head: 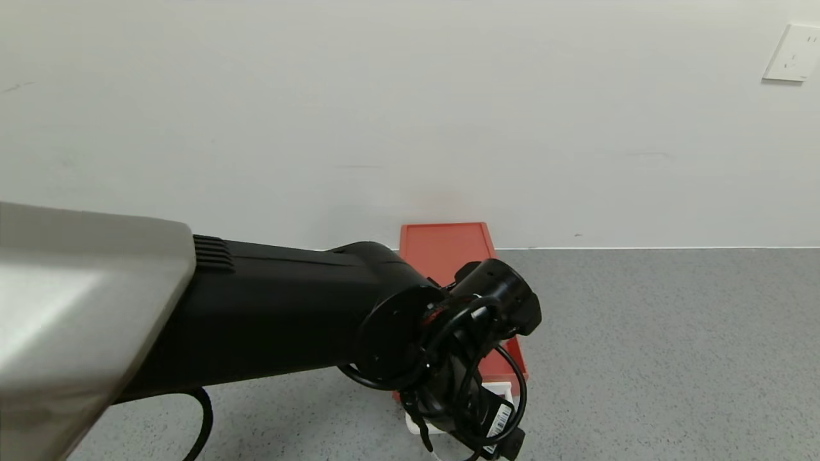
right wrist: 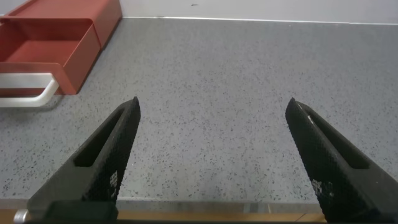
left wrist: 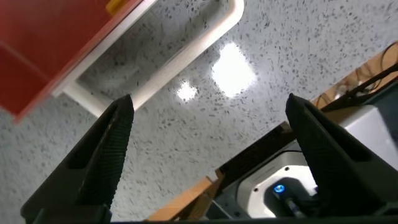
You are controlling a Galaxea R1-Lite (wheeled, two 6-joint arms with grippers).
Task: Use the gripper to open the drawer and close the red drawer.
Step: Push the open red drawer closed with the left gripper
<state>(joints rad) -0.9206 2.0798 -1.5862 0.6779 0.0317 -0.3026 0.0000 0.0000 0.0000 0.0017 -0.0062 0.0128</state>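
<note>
Surface: grey speckled countertop [head: 640, 333], matte, w/ a bright glare patch seen in the left wrist view just beyond the fingers. A light wooden edge strip is noted at the near side of the top in both wrist views. Room: plain off-white wall [head: 384, 96] is met by the countertop at the rear; a white wall socket [head: 793, 52] is mounted high up, well apart from the work.

Red drawer [head: 448, 246]: flat orange-red unit placed against the wall. In the right wrist view the tray [right wrist: 46, 53] is seen pulled out from the housing, interior exposed, w/ the white handle [right wrist: 31, 90] at its front.

Left gripper [left wrist: 208, 124]: positioned over the drawer front, arm reaching across the head view. Fingers [left wrist: 102, 158] are spread wide apart, nothing grasped. The handle bar [left wrist: 168, 62] lies just beyond the fingertips, one tip close beside it; contact cannot be confirmed.

Right gripper [right wrist: 214, 127]: held well above bare countertop, fingers spread, released, nothing between them. Drawer lies beyond and to one side of the fingers, well apart.
</note>
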